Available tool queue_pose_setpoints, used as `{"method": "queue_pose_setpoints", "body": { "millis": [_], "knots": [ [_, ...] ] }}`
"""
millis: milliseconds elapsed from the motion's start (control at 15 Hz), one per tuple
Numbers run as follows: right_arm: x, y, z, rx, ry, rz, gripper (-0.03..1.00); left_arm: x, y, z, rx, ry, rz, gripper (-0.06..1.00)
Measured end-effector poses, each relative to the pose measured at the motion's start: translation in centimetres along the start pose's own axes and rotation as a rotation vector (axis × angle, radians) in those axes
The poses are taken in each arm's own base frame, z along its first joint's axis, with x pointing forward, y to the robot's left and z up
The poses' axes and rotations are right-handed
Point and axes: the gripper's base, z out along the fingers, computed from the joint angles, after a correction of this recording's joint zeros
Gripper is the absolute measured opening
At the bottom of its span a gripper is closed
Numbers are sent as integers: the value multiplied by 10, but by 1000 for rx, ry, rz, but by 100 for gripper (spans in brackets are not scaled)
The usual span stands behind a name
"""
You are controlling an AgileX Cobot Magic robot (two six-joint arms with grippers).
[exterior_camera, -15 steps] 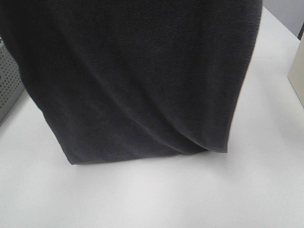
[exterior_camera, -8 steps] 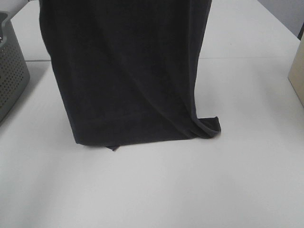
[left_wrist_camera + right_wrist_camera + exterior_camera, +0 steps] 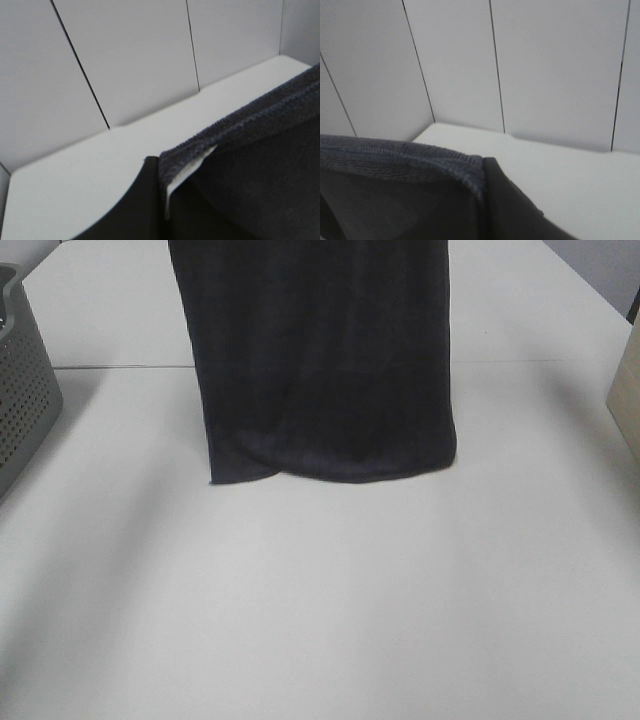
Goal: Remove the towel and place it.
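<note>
The towel hangs straight down below both jaws, long axis vertical. The left gripper and right gripper each pinch a top corner, and the hem is near the table.

You can see a big, flat white table top. A thin dark line runs across it near the far side. On your left sits a grey plastic basket with lots of little holes. At the right edge only a bit of a pale beige boxy thing shows. Behind the table stand smooth pale grey wall panels with thin dark gaps between them.
</note>
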Motion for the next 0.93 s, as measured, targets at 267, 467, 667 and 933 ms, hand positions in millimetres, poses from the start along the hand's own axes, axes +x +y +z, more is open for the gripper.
{"method": "queue_pose_setpoints", "body": {
  "millis": [267, 467, 667, 933],
  "knots": [
    [-19, -1, -3, 0, -197, -51, 1, -26, 4, -1, -64, -312, 139, 0],
    [-7, -4, 7, -1, -149, -42, 1, -12, 0, 10, -38, -240, 223, 0],
    [13, -8, 20, -8, -49, -38, 1, 22, -9, 32, 55, -53, 272, 0],
    [30, -6, 20, -39, 133, -54, 1, 41, -15, 32, 161, 137, 286, 0]
  ]
}}
